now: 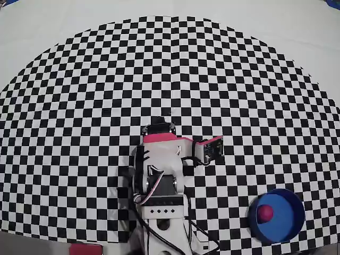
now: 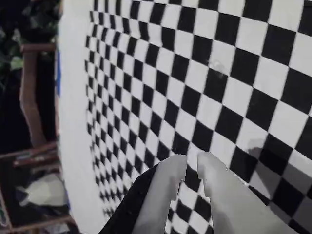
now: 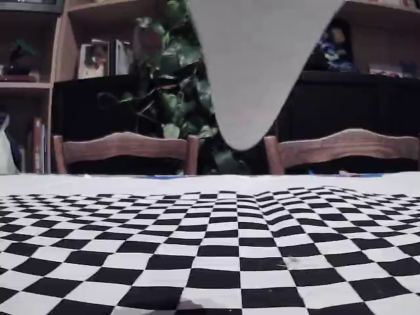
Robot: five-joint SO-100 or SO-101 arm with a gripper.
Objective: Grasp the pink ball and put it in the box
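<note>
A: In the overhead view, where is the pink ball (image 1: pixel 265 213)?

B: Inside the blue box (image 1: pixel 277 215), lying against the wall nearest the arm. The box sits near the bottom right corner of the checkered mat (image 1: pixel 79 106). With the ball resting there, I judge the task done.

A: And the arm (image 1: pixel 162 175)?

B: It is folded over its base by the mat's bottom edge, well apart from the box. That looks like a rest pose, out of the way. Its gripper (image 1: pixel 169 126) is mostly hidden beneath the arm's own body from this angle, so this view does not show the jaws.

A: Does the wrist view help?

B: Yes. The two pale fingers (image 2: pixel 165 195) come up from the bottom edge, and the gripper (image 2: pixel 191 163) has its tips drawn nearly together with only a thin slit between them and nothing held. Below lies only checkered mat; neither ball nor box enters this frame. The left side is dark and blurred.

A: And the fixed view?

B: Low across the mat. A large pale shape (image 3: pixel 252 72) hangs from the top edge, too close and cropped to name. Wooden chairs (image 3: pixel 125 149) and a leafy plant (image 3: pixel 174 98) stand behind. Ball and box are out of frame.
</note>
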